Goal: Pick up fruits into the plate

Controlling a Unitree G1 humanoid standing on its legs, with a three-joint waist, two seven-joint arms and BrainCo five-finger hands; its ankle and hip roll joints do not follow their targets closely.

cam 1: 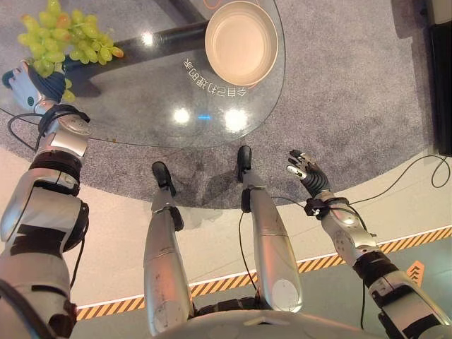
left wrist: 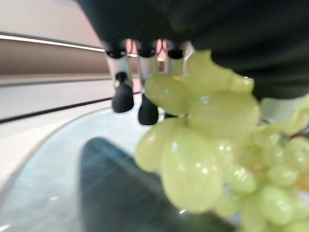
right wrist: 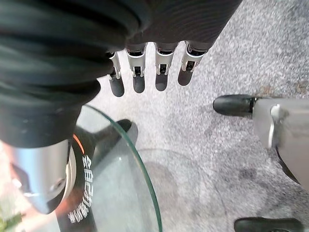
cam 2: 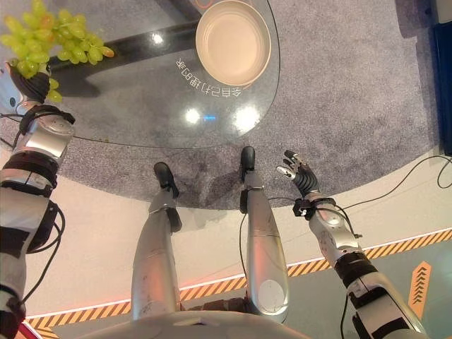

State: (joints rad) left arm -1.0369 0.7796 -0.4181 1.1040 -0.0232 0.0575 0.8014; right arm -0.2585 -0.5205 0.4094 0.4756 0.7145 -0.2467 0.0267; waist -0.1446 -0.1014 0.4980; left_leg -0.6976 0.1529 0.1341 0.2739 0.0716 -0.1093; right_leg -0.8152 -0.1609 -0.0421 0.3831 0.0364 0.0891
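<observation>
A bunch of green grapes (cam 1: 63, 35) hangs above the far left part of the round glass table (cam 1: 155, 106), raised off the glass. My left hand (cam 1: 44, 85) is shut on it from the near side. In the left wrist view the grapes (left wrist: 203, 145) sit right against the palm, with two dark-tipped fingers (left wrist: 123, 99) showing beside them. An empty beige plate (cam 1: 240, 42) rests on the table's far right side. My right hand (cam 1: 305, 169) is open with straight fingers (right wrist: 137, 82), over the grey carpet, off the table's near right edge and holding nothing.
The glass table's rim (right wrist: 140, 179) curves close by my right hand. A dark base bar (cam 1: 155, 35) runs under the glass towards the plate. Grey carpet (cam 1: 339, 92) surrounds the table; a black-and-yellow striped line (cam 1: 417, 239) marks the floor nearer me.
</observation>
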